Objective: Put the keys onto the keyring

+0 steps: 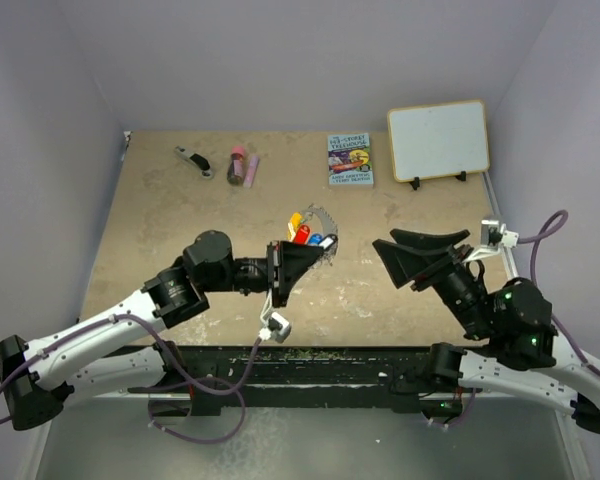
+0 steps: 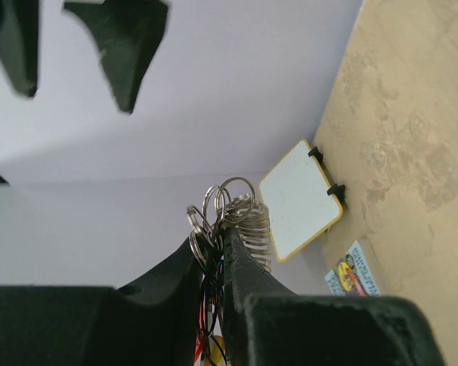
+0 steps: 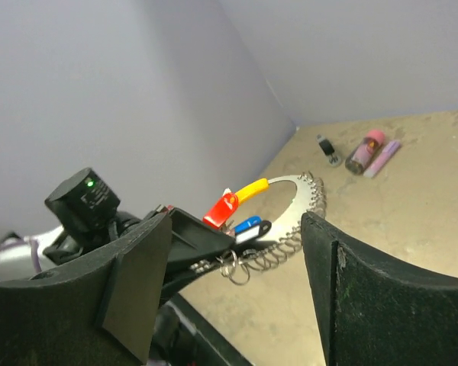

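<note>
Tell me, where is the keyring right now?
In the top view, the keyring sits near mid-table, pinched in the left gripper, below the book.

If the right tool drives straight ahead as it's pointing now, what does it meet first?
Probably the keyring and its keys, pinched in the left tool; the gap's depth is unclear.

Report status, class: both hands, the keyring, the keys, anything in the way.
Left hand shut on keyring, held off table. Right hand open, facing it, apart. Red and blue keys bunched at the keyring. Nothing between hands.
</note>
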### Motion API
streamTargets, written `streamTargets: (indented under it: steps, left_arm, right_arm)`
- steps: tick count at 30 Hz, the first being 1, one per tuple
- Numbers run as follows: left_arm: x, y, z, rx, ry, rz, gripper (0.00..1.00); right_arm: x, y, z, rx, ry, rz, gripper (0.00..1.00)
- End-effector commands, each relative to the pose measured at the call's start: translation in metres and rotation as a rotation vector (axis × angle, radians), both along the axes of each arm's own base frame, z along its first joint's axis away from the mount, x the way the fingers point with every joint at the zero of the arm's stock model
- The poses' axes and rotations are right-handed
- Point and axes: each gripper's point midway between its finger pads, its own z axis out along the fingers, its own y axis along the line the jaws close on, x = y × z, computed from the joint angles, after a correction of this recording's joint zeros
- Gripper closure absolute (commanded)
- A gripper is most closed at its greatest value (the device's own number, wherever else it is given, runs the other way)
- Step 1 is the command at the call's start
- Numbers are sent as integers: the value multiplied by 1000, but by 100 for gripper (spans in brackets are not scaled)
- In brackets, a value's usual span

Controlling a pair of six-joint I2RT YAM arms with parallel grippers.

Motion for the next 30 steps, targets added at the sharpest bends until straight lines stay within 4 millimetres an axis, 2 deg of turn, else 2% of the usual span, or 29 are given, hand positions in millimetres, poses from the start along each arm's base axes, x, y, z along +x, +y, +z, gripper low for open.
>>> streamTargets:
  steps: [1, 7, 12, 16, 19, 21, 30]
  left_arm:
    - [-35, 1, -6, 1, -455, -166, 93]
    - [-44, 1, -32, -19, -629, -200, 93]
    - [-37, -1, -56, 4, -641, -177, 94]
    - [-39, -4, -67, 19, -618, -204, 94]
    - [-38, -5, -68, 4, -624, -198, 93]
    - [-37, -5, -68, -5, -624, -188, 93]
    - [-37, -3, -68, -19, -619, -179, 93]
  right_arm:
    - [-15, 11, -15, -178, -10, 105, 26]
    - [-2, 12, -50, -182, 191, 31, 24]
    - [-8, 46, -61, -258, 214, 134, 25]
    - [-6, 68, -76, -387, 237, 169, 35]
    - [-2, 70, -89, -450, 295, 147, 51]
    - [-2, 69, -93, -441, 315, 148, 56]
    - [-2, 66, -108, -424, 370, 157, 50]
